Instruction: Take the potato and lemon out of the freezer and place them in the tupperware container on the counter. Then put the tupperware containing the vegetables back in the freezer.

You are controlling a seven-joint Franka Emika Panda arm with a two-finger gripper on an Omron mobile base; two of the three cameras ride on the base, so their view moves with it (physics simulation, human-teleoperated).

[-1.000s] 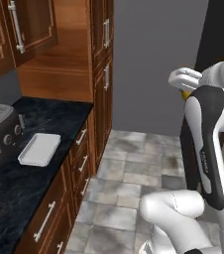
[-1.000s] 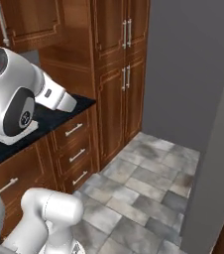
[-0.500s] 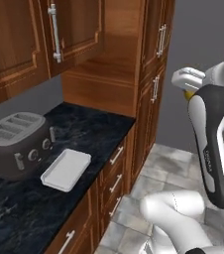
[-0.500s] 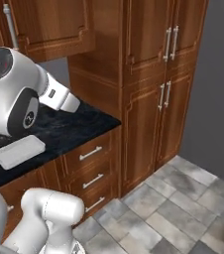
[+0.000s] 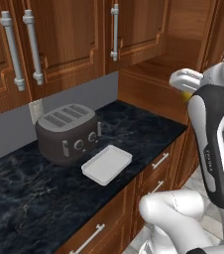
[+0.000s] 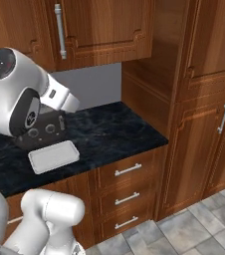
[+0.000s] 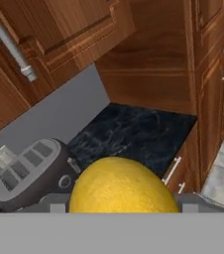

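The lemon (image 7: 124, 186), round and saturated yellow, sits right in front of the hand camera with my gripper (image 7: 124, 204) shut on it. In the left base view a sliver of the lemon (image 5: 185, 95) peeks out under the raised gripper (image 5: 185, 90), high above the counter's right end. The tupperware container (image 5: 107, 163), a shallow white tray, lies empty on the dark marbled counter (image 5: 143, 124) in front of the toaster. The tupperware container (image 6: 54, 156) also lies near the front edge of the counter (image 6: 114, 129) in the right base view. The potato and the freezer are out of view.
A dark grey toaster (image 5: 67, 131) stands against the grey wall behind the tray; the toaster (image 7: 29, 173) is left of the fruit in the hand view. Wooden wall cabinets (image 5: 59, 39) hang above, and a tall cabinet (image 6: 204, 99) closes off the counter's right end.
The whole picture has shifted as the base moved: floor and tall cabinets gave way to the counter, toaster and tray, now closer. The arm keeps its raised pose with the fruit.
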